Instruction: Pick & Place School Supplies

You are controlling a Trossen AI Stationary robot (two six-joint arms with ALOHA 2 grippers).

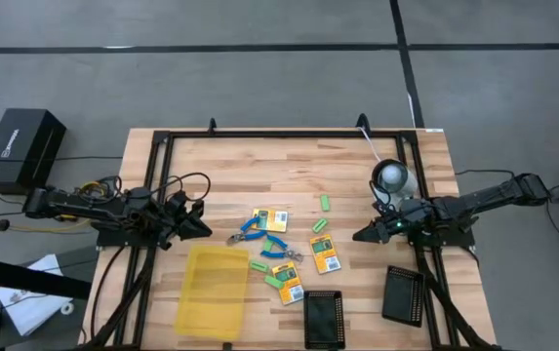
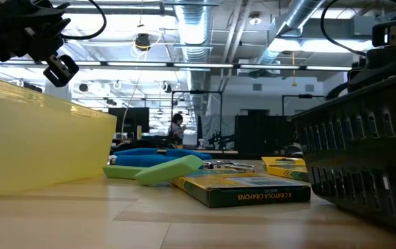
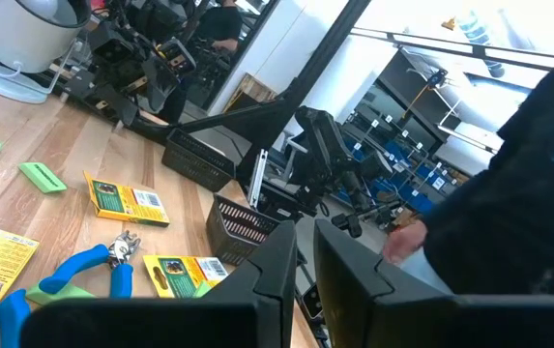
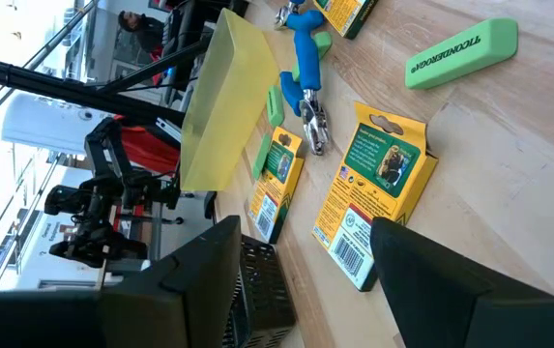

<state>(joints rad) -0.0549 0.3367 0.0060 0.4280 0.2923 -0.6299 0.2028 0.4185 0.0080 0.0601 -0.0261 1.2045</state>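
Note:
The school supplies lie flat on the wooden table between the arms. They are yellow-orange crayon packs [image 1: 324, 252] [image 4: 378, 193] [image 3: 127, 200], small green erasers [image 1: 326, 202] [image 4: 460, 53] and two blue-handled pliers-like tools [image 1: 252, 229] [image 3: 83, 275]. My left gripper [image 1: 201, 222] [image 3: 304, 275] hovers level at the table's left, left of the supplies, its fingers almost together with nothing between them. My right gripper [image 1: 362, 234] [image 4: 306, 290] hovers at the right, tipped slightly down toward the nearest pack, partly open and holding nothing.
A translucent yellow tray [image 1: 214, 291] [image 2: 39, 145] sits near the front left. Two black ribbed trays [image 1: 324, 318] [image 1: 403, 293] stand at the front right. A white round device [image 1: 393, 177] sits behind the right arm. A black frame [image 1: 289, 134] borders the table.

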